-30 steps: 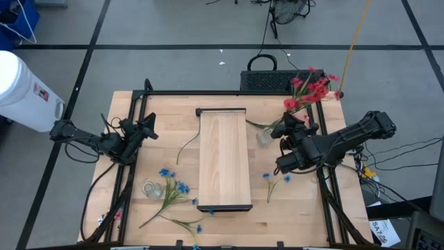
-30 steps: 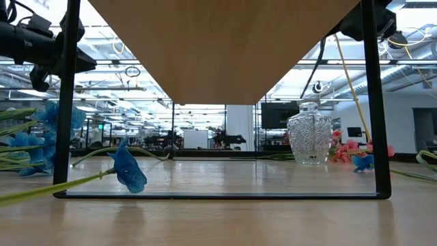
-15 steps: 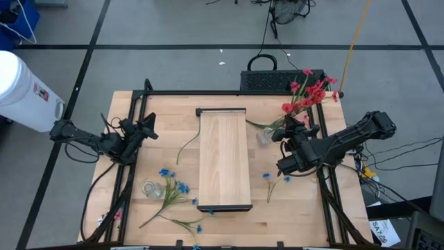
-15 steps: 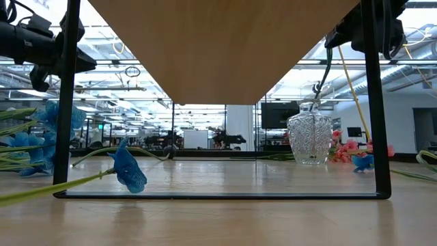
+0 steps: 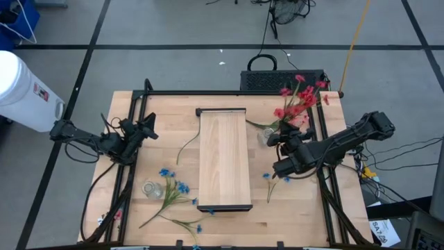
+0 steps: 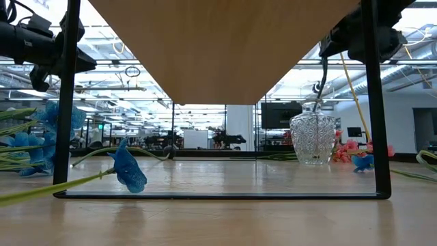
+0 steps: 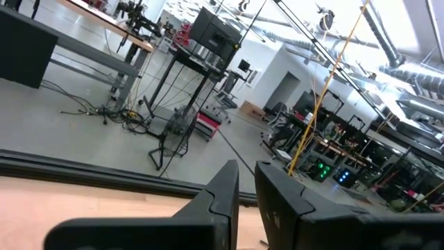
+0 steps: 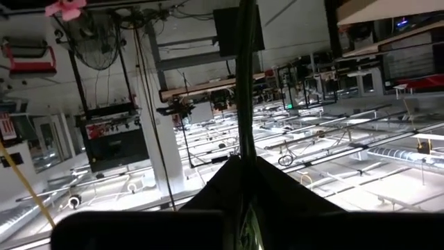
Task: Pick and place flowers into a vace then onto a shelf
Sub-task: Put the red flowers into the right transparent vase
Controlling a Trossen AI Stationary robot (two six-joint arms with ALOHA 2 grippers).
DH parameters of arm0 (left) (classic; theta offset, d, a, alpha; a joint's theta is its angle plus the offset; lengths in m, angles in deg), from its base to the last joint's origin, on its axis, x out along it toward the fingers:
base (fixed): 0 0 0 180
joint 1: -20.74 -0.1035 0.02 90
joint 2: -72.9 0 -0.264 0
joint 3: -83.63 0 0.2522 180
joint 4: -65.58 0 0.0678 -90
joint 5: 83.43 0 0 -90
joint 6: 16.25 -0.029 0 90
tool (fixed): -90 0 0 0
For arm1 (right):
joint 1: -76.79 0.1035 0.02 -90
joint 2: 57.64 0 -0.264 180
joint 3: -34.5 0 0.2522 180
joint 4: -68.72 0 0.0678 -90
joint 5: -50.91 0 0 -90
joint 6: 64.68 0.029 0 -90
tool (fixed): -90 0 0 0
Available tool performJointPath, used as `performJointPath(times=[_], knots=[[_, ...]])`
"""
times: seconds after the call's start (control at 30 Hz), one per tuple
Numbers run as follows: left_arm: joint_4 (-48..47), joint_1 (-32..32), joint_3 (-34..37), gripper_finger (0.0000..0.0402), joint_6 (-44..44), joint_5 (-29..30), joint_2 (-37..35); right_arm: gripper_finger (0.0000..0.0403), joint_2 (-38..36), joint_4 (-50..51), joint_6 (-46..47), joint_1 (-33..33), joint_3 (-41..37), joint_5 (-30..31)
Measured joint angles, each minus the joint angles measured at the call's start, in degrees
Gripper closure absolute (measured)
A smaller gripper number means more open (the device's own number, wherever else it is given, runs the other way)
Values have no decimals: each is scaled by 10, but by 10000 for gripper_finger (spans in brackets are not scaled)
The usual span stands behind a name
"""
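Low view: right tool [image 6: 355,34] behind shelf [image 6: 225,41] leg.

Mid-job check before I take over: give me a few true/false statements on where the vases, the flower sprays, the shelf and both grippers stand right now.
1. The right gripper is shut on the stem of the red-pink spray. True.
2. A blue spray already lies on top of the shelf. False: the shelf top is bare; the blue sprays lie on the table beside it.
3. The cut-glass vase stands upright under the right gripper. True.
4. The left gripper holds a blue spray. False: it is slightly open and empty, waiting at the table's left edge.
5. A second small vase lies among the blue sprays. True.
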Motion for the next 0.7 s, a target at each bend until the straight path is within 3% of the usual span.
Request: performJointPath(times=[0.23,0.7], knots=[[0,0,0,350,0,0,0,376,0,-93,-78,-15,0,-30],[0,0,0,350,0,0,0,374,17,-176,-166,-40,0,-72]])
